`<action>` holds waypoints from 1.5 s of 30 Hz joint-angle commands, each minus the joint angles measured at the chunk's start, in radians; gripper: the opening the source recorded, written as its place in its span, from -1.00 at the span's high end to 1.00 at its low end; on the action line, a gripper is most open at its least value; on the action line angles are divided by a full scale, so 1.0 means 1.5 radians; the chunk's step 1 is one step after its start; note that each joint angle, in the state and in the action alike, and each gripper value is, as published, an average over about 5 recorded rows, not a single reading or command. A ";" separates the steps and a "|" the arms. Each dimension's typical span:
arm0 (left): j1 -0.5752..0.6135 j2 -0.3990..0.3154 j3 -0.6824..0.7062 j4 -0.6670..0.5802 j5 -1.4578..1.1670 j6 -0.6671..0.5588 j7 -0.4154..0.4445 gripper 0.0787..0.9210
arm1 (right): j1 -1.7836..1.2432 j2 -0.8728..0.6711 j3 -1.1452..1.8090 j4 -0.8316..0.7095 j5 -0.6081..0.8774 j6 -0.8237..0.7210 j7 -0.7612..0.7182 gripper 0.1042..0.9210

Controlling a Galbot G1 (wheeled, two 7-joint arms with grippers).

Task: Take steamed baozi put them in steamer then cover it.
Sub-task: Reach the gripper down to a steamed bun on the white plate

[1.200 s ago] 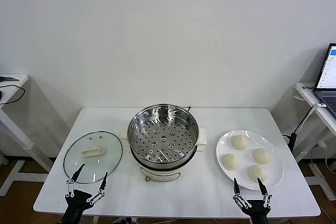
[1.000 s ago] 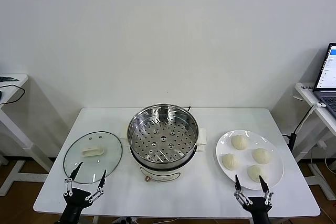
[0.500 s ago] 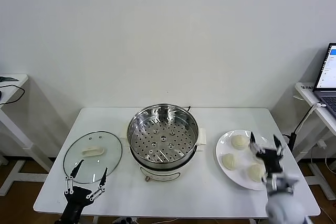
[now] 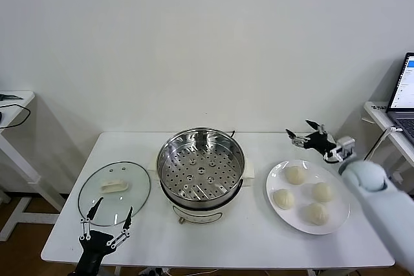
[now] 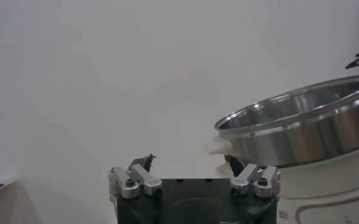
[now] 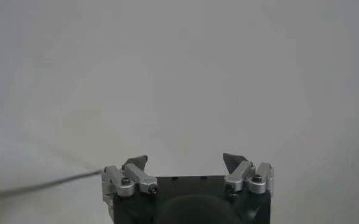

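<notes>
White laminate covers the table (image 4: 213, 237), and at its centre stands the steamer (image 4: 201, 166), a broad stainless-steel pot with a perforated tray inside and nothing yet on it. To the robot's left of it the cover (image 4: 114, 192) lies flat on the tabletop, glass with a cream handle in the middle. On the right, a white plate (image 4: 339, 223) carries the four steamed baozi (image 4: 295, 174), set apart from one another in a rough diamond.

Those buns are, by my judgement, light and soft, with a skin that dents or tears under a hard pinch. Each is best taken across its widest part, low on the sides and below the pleats, with a gentle squeeze. The cover is the opposite sort of thing: rigid, heavier, breakable and slick on the glass, so the handle is the only sensible hold.

Above the far edge of the plate hangs the right gripper (image 4: 306, 132), fingers spread wide, empty and touching nothing. It seems to point toward the wall rather than down at the buns, though its angle is hard to read from the head view. Near the front edge of the table, just before the cover, sits the left gripper (image 4: 107, 219), also wide apart and holding nothing.
</notes>
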 commanded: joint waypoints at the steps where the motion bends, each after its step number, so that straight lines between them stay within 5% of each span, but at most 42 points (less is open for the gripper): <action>1: 0.003 -0.005 -0.003 0.002 0.001 0.002 0.000 -0.77 | 0.284 -0.019 -0.250 -0.180 -0.243 0.028 -0.400 -0.76; 16: 0.018 -0.017 -0.011 0.004 0.001 -0.003 -0.002 -0.77 | 0.300 0.071 -0.348 -0.246 -0.414 0.063 -0.423 -0.76; 45: 0.020 -0.028 -0.017 0.010 -0.003 -0.005 -0.008 -0.77 | 0.272 0.158 -0.339 -0.289 -0.472 0.075 -0.353 -0.68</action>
